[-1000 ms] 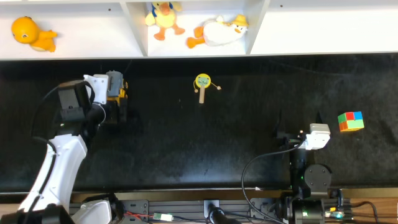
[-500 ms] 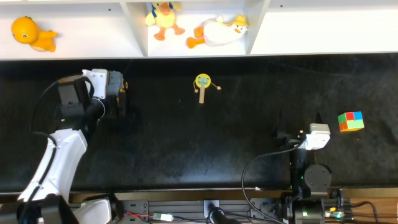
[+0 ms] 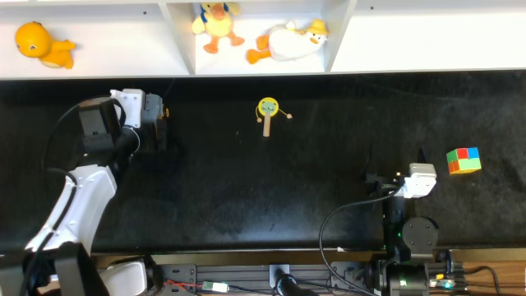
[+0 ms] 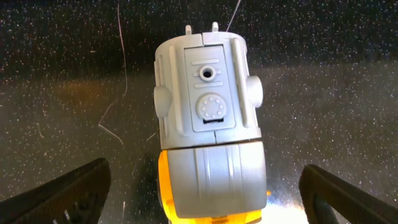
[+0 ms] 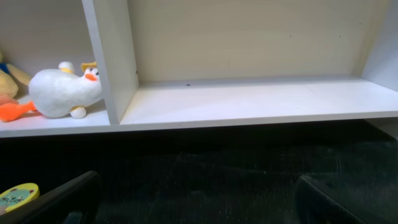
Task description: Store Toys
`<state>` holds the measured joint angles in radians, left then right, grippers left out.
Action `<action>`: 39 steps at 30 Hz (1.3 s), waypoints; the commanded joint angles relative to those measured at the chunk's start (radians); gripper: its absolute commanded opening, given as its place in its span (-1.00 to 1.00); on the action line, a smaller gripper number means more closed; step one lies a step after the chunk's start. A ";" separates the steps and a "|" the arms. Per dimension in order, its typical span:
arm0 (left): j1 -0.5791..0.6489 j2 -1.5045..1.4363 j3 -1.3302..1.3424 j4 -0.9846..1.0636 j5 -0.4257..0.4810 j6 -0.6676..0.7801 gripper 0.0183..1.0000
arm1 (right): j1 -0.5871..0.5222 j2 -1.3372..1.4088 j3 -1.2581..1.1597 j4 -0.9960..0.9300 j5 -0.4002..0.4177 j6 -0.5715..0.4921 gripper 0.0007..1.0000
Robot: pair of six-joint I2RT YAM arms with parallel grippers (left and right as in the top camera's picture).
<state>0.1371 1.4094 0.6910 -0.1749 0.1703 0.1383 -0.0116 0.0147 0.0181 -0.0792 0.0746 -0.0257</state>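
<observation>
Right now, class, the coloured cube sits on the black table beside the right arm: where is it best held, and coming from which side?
Probably from straight above, closing on two opposite side faces of the coloured cube. It rests flat on the black table with nothing close beside it, and its flat, parallel faces suit a two-finger hold.

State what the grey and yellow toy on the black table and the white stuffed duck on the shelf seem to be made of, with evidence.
Grey and yellow toy: probably hard moulded plastic, smooth with a faint sheen; it shows crisp panel seams, ribs and round knobs. White stuffed duck: likely soft plush fabric, matt; its shape is rounded and padded with slightly fuzzy edges.
</observation>
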 commanded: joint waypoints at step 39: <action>-0.004 -0.108 0.021 -0.024 -0.024 0.019 -0.27 | -0.001 -0.011 -0.013 0.005 -0.004 0.004 0.99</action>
<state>0.1371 1.3617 0.7013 -0.1879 0.1566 0.1570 -0.0116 0.0147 0.0181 -0.0792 0.0750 -0.0257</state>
